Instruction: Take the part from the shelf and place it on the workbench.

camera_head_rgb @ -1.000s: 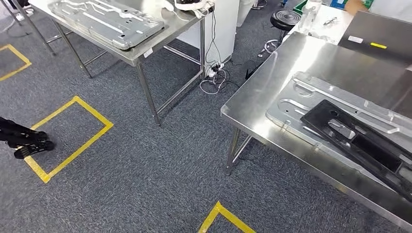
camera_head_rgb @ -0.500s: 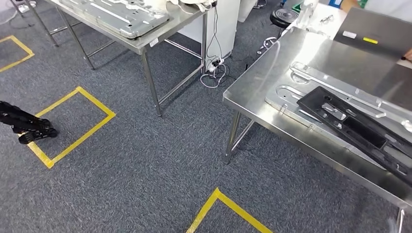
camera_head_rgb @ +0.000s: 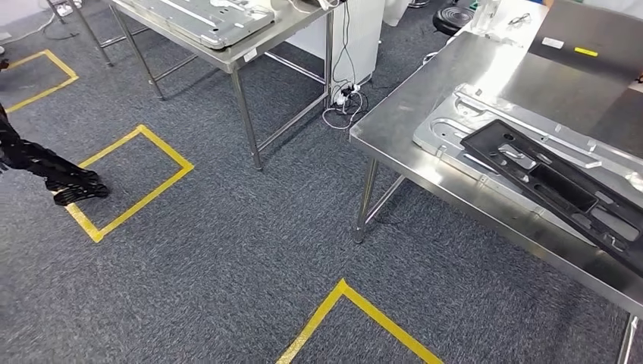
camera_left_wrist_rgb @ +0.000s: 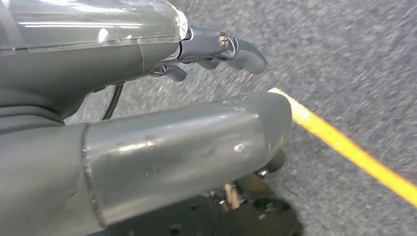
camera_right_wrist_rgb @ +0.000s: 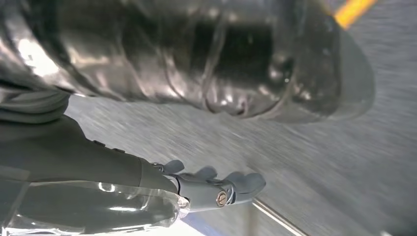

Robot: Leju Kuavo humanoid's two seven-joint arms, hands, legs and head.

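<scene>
A long black plastic part (camera_head_rgb: 561, 189) lies on a grey metal plate (camera_head_rgb: 455, 133) on the steel workbench (camera_head_rgb: 402, 129) at the right of the head view. My left hand (camera_head_rgb: 72, 186) hangs low over the carpet, beside a yellow tape line. In the left wrist view the left hand (camera_left_wrist_rgb: 172, 123) has its fingers (camera_left_wrist_rgb: 221, 49) stretched away from the thumb, with nothing between them. My right hand (camera_right_wrist_rgb: 147, 191) hangs over the carpet with its fingers straight, holding nothing. No shelf is in sight.
A second steel table (camera_head_rgb: 250, 49) with a grey metal panel (camera_head_rgb: 205, 15) stands at the back left. Cables (camera_head_rgb: 345, 98) lie on the floor between the tables. Yellow tape squares (camera_head_rgb: 144, 136) and a tape corner (camera_head_rgb: 341, 292) mark the grey carpet. A black stool (camera_head_rgb: 455, 15) stands behind the workbench.
The whole picture has shifted, so the camera has moved and both tables sit differently in view. More of another robot's black leg now shows at the left edge.
</scene>
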